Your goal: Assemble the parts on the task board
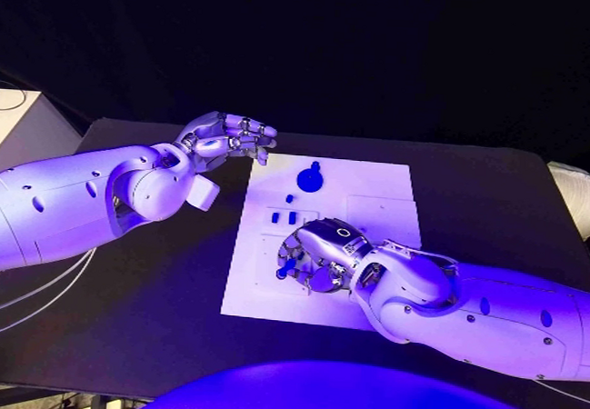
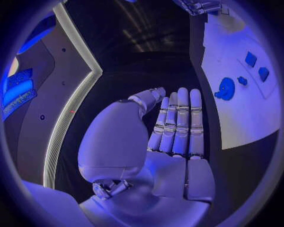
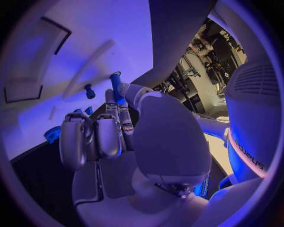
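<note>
Board: the white task board (image 1: 375, 185) lay in the middle of the black table (image 1: 505, 205), its long sides running from the near edge toward the far edge.
Parts: four blue parts besides the peg in the right hand were countable in the head view: one round piece (image 1: 310, 179) near the board's far edge, a small peg (image 1: 290, 199) just below it, and two small blocks (image 1: 284, 218) side by side.
Right hand: the right hand (image 1: 313, 255) hung over the board's near half, pinching a blue peg (image 3: 116, 87) between fingertips, as the right wrist view showed.
Left hand: the left hand (image 1: 230, 136) hovered at the board's far left corner, fingers straight and together, holding nothing.
Room: dark beyond the table.
</note>
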